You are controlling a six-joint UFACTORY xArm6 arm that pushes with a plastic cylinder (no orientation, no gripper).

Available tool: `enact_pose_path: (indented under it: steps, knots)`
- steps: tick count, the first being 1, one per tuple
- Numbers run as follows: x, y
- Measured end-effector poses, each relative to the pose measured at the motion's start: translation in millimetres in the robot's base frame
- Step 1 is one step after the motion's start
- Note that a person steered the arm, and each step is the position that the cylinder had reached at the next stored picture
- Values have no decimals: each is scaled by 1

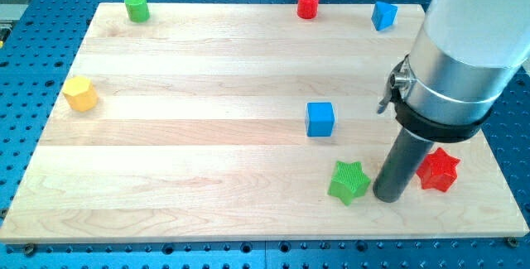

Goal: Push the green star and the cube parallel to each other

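The green star (349, 181) lies near the board's bottom edge, right of centre. The blue cube (320, 119) sits above it and a little to the left, apart from it. My tip (390, 196) rests on the board just right of the green star, very close to it, between the green star and a red star (438, 170). The arm's grey and white body (464, 45) hangs over the view's right side.
A yellow hexagonal block (81, 93) sits at the left edge. A green cylinder (137, 7), a red cylinder (308, 4) and a second blue block (383, 15) stand along the top edge. The wooden board (190, 136) lies on a blue perforated table.
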State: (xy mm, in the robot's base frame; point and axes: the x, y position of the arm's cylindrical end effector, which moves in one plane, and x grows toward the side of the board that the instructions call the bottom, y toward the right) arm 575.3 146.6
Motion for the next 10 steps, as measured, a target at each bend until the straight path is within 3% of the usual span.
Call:
enact_pose_path:
  steps: [4,6,7,8,10]
  knots:
    - [12,-39]
    - [-59,11]
    - [-90,1]
    - [-114,-17]
    - [-107,-130]
